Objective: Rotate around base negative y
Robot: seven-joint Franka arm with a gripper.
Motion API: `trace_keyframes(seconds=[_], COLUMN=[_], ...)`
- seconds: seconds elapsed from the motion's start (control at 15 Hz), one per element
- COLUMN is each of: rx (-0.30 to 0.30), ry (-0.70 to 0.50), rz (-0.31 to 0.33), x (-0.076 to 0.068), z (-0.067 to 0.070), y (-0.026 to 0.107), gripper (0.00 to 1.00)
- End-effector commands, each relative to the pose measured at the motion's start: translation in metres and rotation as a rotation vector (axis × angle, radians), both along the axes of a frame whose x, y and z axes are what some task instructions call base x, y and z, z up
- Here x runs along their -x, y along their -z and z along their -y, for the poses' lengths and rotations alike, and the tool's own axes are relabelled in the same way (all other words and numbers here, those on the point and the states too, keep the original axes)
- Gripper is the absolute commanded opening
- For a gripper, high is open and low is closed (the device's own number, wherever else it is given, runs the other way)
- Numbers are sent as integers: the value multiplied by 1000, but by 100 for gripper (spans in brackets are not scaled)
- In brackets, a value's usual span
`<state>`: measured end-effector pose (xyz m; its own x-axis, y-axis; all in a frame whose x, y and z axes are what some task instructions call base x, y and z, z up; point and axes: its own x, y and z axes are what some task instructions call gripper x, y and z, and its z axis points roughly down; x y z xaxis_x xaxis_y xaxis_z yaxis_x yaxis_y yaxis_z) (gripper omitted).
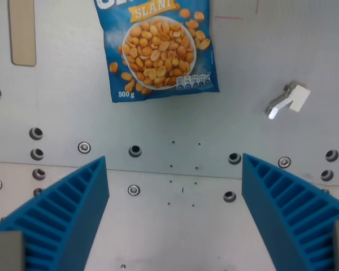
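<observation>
A blue bag of salted peanuts (pixel 157 49) lies flat on the grey metal table (pixel 175 214) at the top middle of the wrist view, its top edge cut off by the frame. My gripper (pixel 175 169) is open, with two blue ribbed fingers (pixel 68 214) at the lower left and lower right. Nothing is between them. The bag lies beyond the fingertips, apart from them.
A small white and metal bracket (pixel 288 99) sits on the table at the right. A tan strip (pixel 22 31) lies at the top left. Several bolt holes and screws (pixel 135 151) dot the plate across the middle.
</observation>
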<state>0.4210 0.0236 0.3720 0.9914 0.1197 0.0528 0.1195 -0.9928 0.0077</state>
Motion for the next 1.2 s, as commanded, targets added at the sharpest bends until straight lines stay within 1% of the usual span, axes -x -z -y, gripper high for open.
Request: trace_keyframes(seconds=[0.07,1.2], rx=[2,2], ry=[0,-1], rz=[236,463], x=[13,13], z=[1,1], y=[3,3], gripper=[100,100])
